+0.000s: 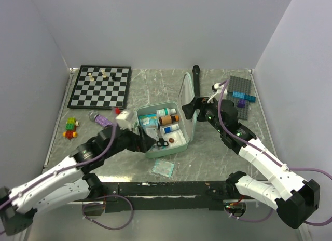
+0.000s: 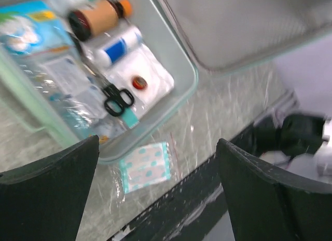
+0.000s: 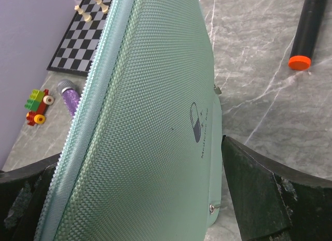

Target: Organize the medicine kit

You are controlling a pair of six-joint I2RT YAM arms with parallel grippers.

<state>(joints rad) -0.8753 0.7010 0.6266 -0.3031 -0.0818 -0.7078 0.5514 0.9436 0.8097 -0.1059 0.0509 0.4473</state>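
Top external view first: the medicine kit [image 1: 168, 150] is seen lying open on the table, its lid [image 1: 187, 95] stood upright along the kit's right side. Inside the kit, 1 amber bottle [image 1: 168, 119], 1 blue-and-white tube [image 1: 170, 129], 1 pair of black scissors [image 1: 161, 143] and several flat packets are already laid in, so much of the packing is judged done.

The left gripper [image 1: 147, 142] is held at the kit's near-left rim. On the left wrist view its fingers [image 2: 46, 189] are spread wide, with nothing between them.

The right gripper [image 1: 193, 107] is placed at the kit's lid. On the right wrist view it is spread, 1 finger on either side of the lid, and contact with the lid cannot be told.

Left to do, as judged: 1 dotted sachet [image 1: 164, 168] is lying just in front of the kit, outside it. A small white-and-red object [image 1: 123, 115] just left of the kit is part of the left arm, not an item to pack. After that, the lid is to be lowered and zipped.
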